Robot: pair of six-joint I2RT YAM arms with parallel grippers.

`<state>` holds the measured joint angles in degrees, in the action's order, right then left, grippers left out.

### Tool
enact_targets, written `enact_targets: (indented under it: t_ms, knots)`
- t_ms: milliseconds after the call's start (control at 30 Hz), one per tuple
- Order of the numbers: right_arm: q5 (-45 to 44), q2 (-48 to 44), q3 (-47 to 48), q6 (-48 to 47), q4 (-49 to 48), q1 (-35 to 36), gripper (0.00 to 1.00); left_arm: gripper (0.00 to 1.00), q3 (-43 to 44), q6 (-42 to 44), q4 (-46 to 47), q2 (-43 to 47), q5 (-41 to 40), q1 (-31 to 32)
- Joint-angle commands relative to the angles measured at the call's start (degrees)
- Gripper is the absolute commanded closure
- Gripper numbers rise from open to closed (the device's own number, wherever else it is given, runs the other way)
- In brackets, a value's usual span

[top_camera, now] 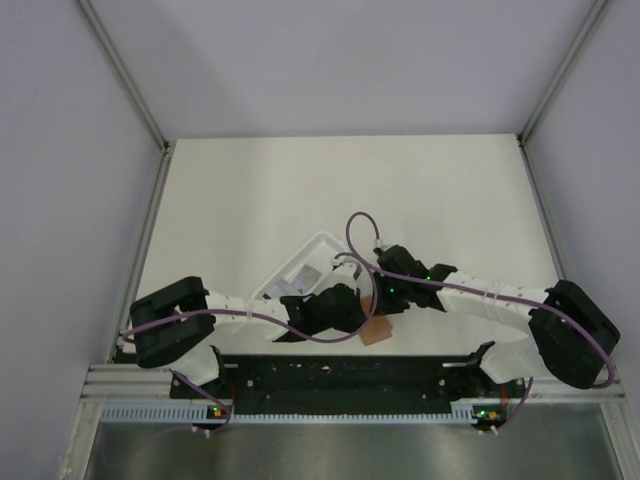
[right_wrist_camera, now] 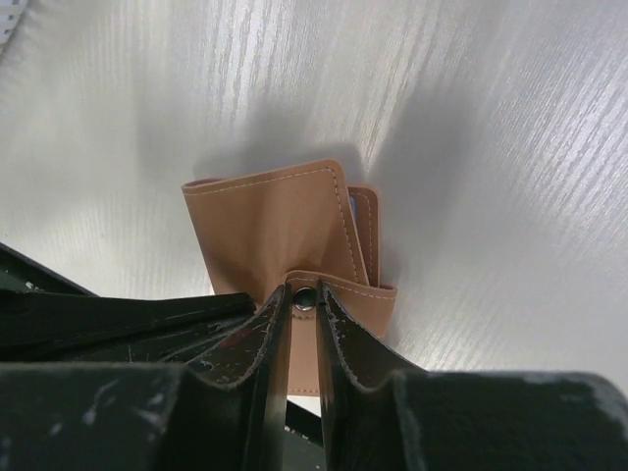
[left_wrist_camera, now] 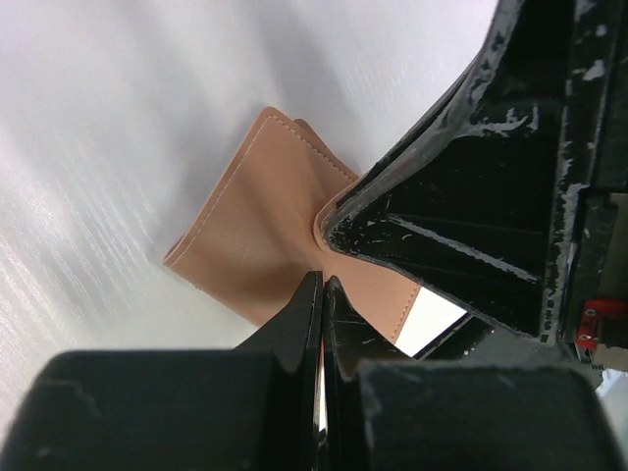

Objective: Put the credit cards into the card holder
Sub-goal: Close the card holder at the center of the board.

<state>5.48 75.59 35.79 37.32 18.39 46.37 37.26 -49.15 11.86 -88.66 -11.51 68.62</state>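
— Where is the card holder [top_camera: 377,333]?

— At the near edge of the counter [top_camera: 300,190], a little right of the middle. It is just near and right of the white tray [top_camera: 322,240]. Both arms bend in toward it, one from each side.

— Which one has hold of it?

— Both, from where I stand. The right gripper [right_wrist_camera: 304,312] is clamped on a leather flap of the holder. The flap's metal snap [right_wrist_camera: 305,297] sits right at its fingertips. The left gripper [left_wrist_camera: 322,294] has its fingers drawn almost together, with the holder's near edge pinched at the tips. The leather creases toward that spot.

— Is it open or folded?

— Partly folded. The stitched orange-brown outside shows in both wrist views. In the right wrist view one leaf stands in front and a second peeks out behind it on the right. There is a thin sliver of pale blue between them. I cannot tell whether that is the lining or a card.

— Is it lying flat?

— I cannot tell that either. A soft shadow falls on the counter just beyond it. The two grippers are very close, and in the left wrist view a black finger of the right one lies against the leather just beside the left one's tips.
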Motion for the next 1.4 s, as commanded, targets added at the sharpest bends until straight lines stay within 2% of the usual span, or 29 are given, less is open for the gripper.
enact_targets:
  t_ms: [0, 233, 433, 767, 1367]
  knots:
    - [-5.2, 4.1, 1.3, 0.6, 3.8, 2.0, 0.84, 1.00, -0.6, 0.6, 1.4, 0.5, -0.4, 0.0]
    - [-8.0, 6.5, 1.6, 1.0, 4.8, 2.9, 0.88, 1.00, -1.0, 0.6, 1.3, 0.9, -0.4, 0.0]
    - [-9.0, 8.4, 1.4, 1.1, 5.6, 3.7, 0.96, 1.00, -2.0, 0.1, 1.8, 1.6, -0.7, 0.0]
    - [-11.3, 11.8, 0.6, 2.2, 5.9, 6.3, 1.00, 1.00, -2.6, -0.2, 1.9, 2.1, -0.9, 0.0]
    - [-20.3, 13.5, -4.0, 10.0, 6.8, 13.2, 1.00, 1.00, -4.3, -0.9, 2.3, 3.0, -1.3, 0.0]
